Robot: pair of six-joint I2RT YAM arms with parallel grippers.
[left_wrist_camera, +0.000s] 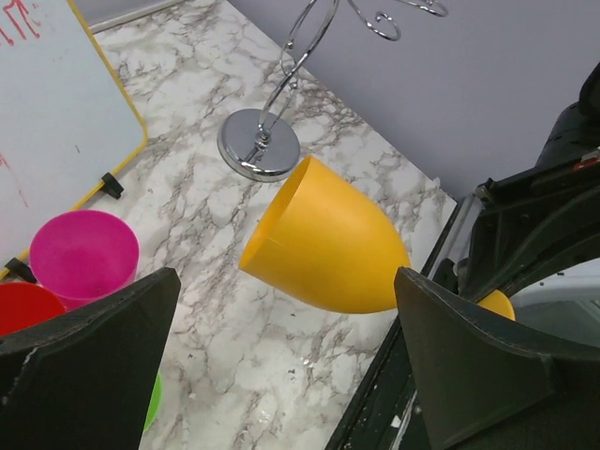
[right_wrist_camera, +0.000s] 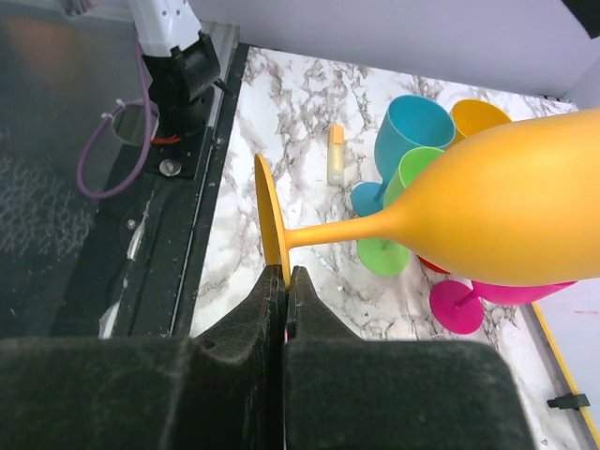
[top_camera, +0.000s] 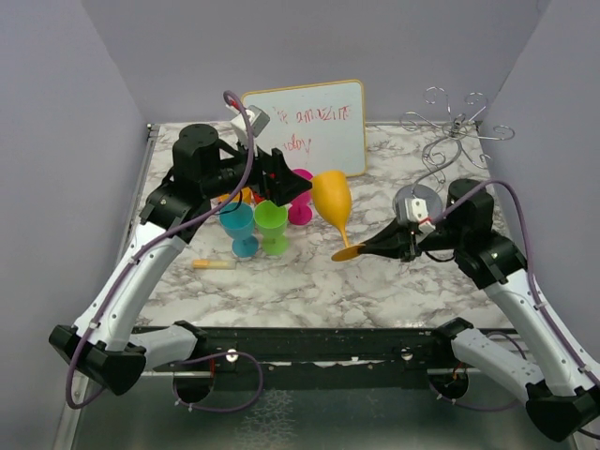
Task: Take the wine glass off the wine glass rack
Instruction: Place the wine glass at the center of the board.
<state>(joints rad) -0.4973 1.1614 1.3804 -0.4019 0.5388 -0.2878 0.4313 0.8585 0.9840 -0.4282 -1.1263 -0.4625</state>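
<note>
The wine glass (top_camera: 332, 195) is orange-yellow and is off the rack, held tilted over the middle of the table. My right gripper (top_camera: 367, 249) is shut on the rim of its round foot; in the right wrist view the jaws (right_wrist_camera: 286, 274) pinch the foot and the bowl (right_wrist_camera: 506, 216) points away. The wine glass rack (top_camera: 457, 131) is a silver wire stand at the back right, with a round shiny base (left_wrist_camera: 259, 145) and no glass on its arms. My left gripper (top_camera: 281, 173) is open and empty above the coloured cups; the bowl (left_wrist_camera: 328, 239) shows between its fingers (left_wrist_camera: 487, 366).
A whiteboard (top_camera: 305, 127) with red writing leans at the back. Blue (top_camera: 236, 225), green (top_camera: 272, 223) and pink (top_camera: 300, 192) glasses stand in a cluster left of centre. A small orange marker (top_camera: 214, 264) lies in front of them. Grey walls close in both sides.
</note>
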